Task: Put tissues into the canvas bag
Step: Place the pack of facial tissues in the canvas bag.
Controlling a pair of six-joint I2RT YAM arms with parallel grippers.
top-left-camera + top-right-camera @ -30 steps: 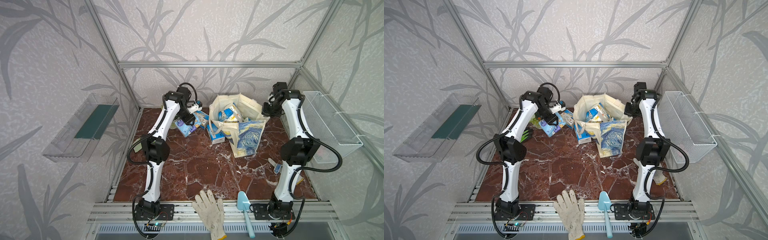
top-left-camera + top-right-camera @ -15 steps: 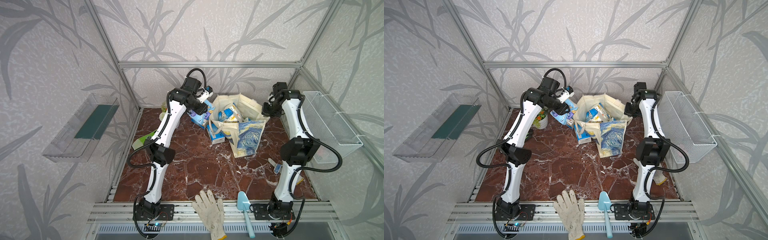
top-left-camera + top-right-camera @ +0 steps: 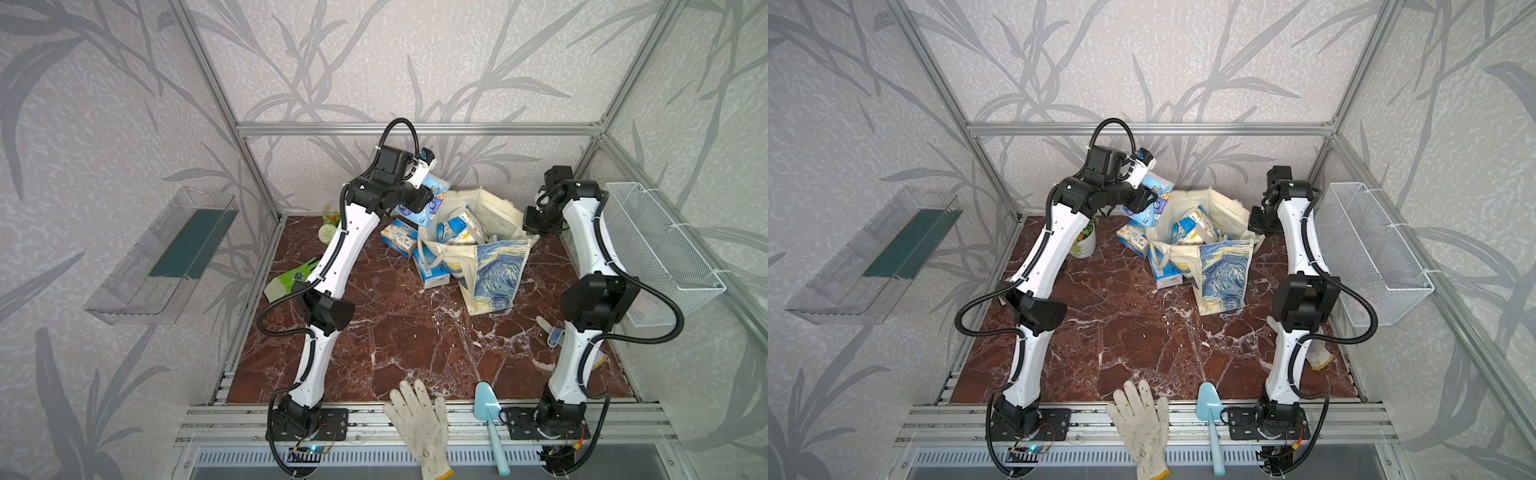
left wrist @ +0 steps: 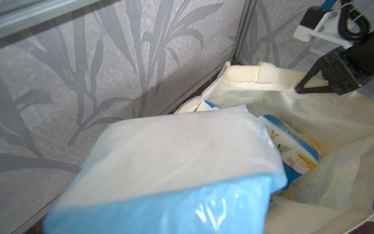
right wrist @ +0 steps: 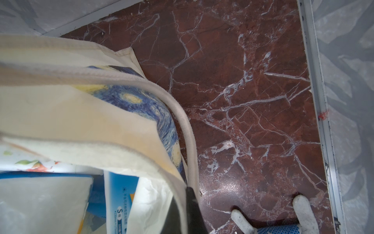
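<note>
**Pack held beside the open bag**

In both top views, just above centre, the left jaws grip a tissue pack (image 3: 426,199) in the air beside the upper-left rim of the canvas bag (image 3: 496,270). The right jaws are pinched tight on the bag's right rim. More tissues (image 3: 459,226) lie inside. Two loose packs (image 3: 400,237) sit on the counter (image 3: 395,332), left of the bag.

Tissue packs (image 3: 459,226) lie in and beside the canvas bag (image 3: 494,274).
</note>
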